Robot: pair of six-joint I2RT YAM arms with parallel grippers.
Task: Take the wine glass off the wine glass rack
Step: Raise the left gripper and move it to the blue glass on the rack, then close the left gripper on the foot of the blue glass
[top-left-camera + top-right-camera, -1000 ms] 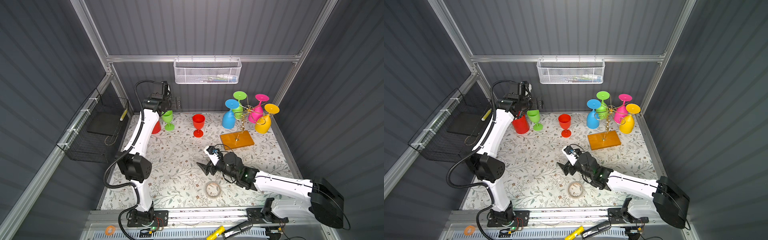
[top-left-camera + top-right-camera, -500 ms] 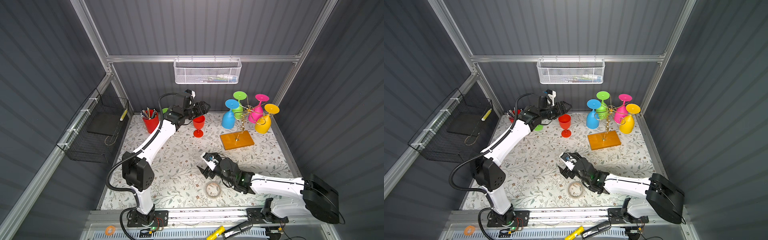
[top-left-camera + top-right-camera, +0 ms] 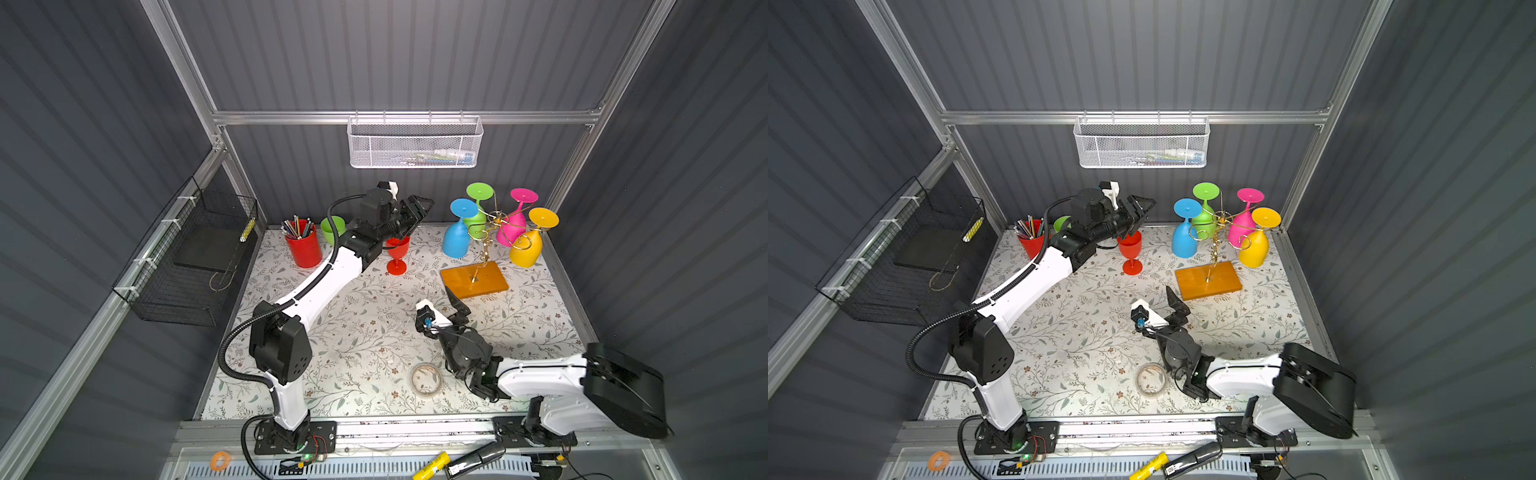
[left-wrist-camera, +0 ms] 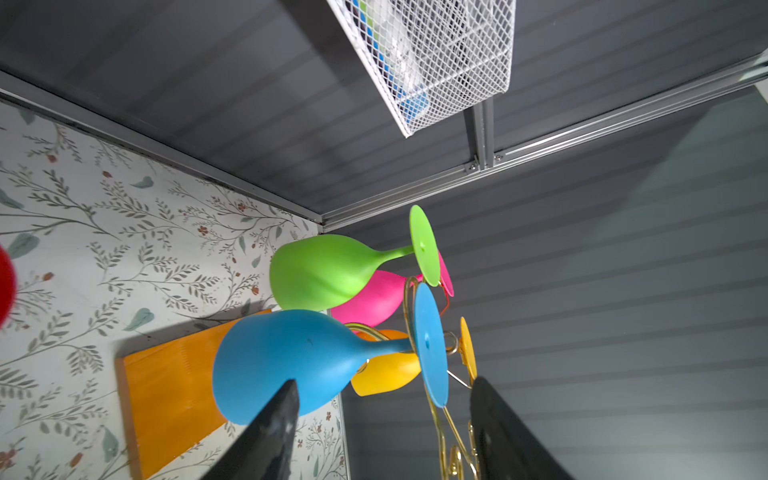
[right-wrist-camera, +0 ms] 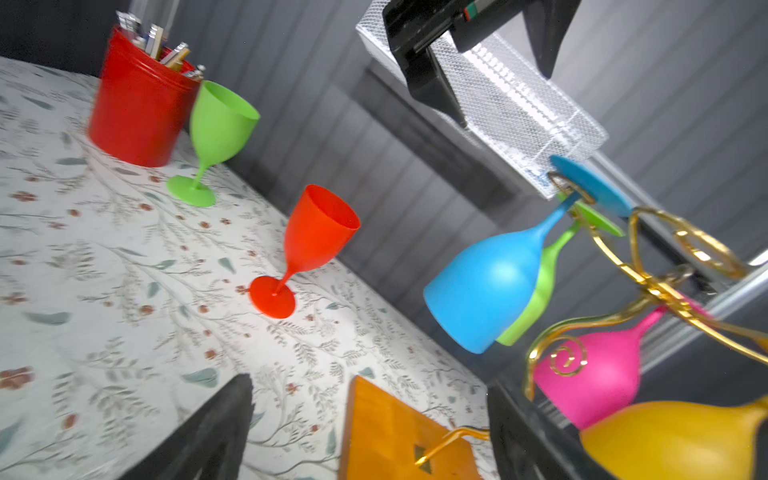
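The wine glass rack [image 3: 474, 281], gold wire on an orange wooden base, stands at the back right. Blue [image 3: 456, 241], green [image 3: 478, 217], pink [image 3: 509, 232] and yellow [image 3: 526, 250] wine glasses hang upside down from it. My left gripper [image 3: 420, 207] is raised just left of the blue glass, open and a short gap away from it. In the left wrist view the blue glass [image 4: 291, 357] lies ahead of the spread jaws [image 4: 382, 415]. My right gripper [image 3: 455, 306] is open and raised, in front of the rack's base.
A red wine glass [image 3: 397, 253] and a green one [image 3: 332, 227] stand upright on the table beside a red pencil cup [image 3: 303, 246]. A tape roll [image 3: 426, 378] lies near the front. A white mesh basket [image 3: 415, 145] hangs on the back wall and a black wire basket [image 3: 187, 257] on the left wall.
My left arm has swung from the back left corner to the right, up to the rack, and its jaws have narrowed somewhat. My right gripper has turned and moved towards the rack's base.
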